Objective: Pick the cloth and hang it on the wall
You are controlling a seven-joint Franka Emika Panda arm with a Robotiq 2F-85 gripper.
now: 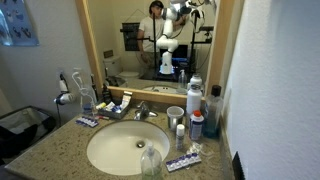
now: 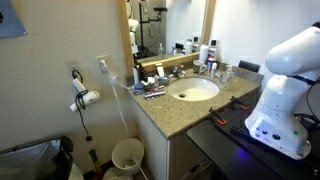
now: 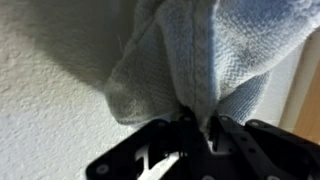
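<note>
In the wrist view a pale grey-blue knitted cloth (image 3: 190, 50) fills the upper middle and bunches down between my black gripper fingers (image 3: 200, 125). The gripper is shut on the cloth's lower fold. The cloth hangs right against a white textured wall (image 3: 50, 110), which covers the left side. In an exterior view only my white arm base (image 2: 285, 90) shows at the right; the gripper and the cloth are out of frame there. In an exterior view the mirror (image 1: 150, 40) reflects my arm, but I cannot make out the cloth in it.
A granite counter holds a white sink (image 1: 128, 148) (image 2: 193, 90), a faucet (image 1: 143, 110), several bottles (image 1: 196, 122) and toiletries. A hair dryer (image 2: 85, 97) hangs on the side wall above a bin (image 2: 127, 155).
</note>
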